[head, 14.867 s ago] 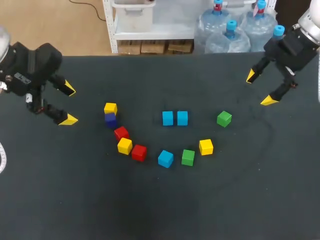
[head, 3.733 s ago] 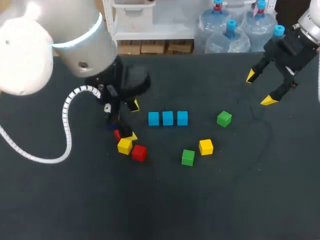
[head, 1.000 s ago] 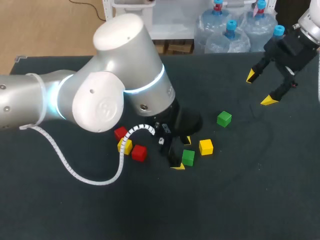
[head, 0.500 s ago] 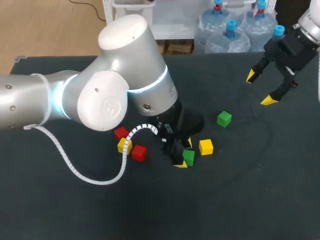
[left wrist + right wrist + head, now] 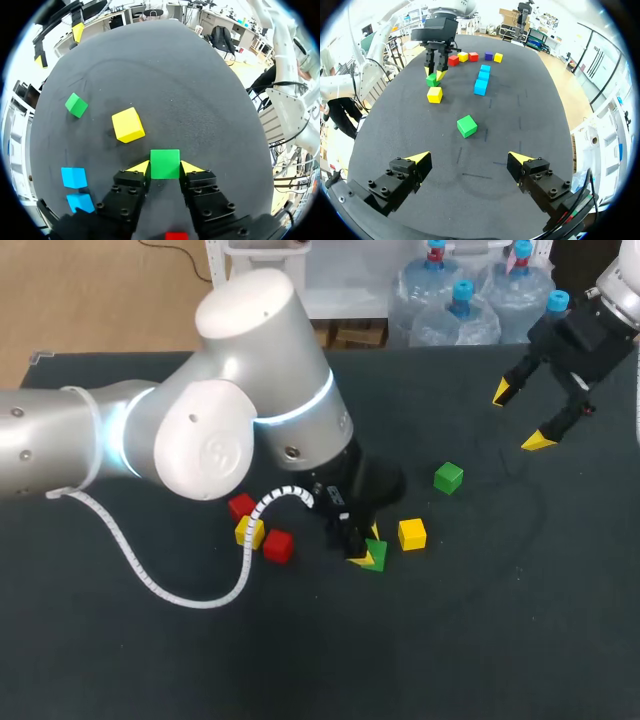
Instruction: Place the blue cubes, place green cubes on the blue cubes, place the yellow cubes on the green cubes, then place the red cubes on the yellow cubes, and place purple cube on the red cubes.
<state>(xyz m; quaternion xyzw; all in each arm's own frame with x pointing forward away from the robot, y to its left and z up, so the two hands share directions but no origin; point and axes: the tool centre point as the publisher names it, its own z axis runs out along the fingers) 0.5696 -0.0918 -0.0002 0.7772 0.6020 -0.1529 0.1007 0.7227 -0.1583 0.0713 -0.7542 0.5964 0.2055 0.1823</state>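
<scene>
Left pincer (image 5: pixel 165 168) clamps green cube (image 5: pixel 165 161) (yellow cube (image 5: pixel 128 125) near).

Right tool (image 5: pixel 470 162) is held with fingers wide apart. A green cube (image 5: pixel 467 125) is seen just ahead on the tabletop (image 5: pixel 535 100). Farther off, a second green cube (image 5: pixel 431 81) is straddled by the left tool (image 5: pixel 435 74).
</scene>
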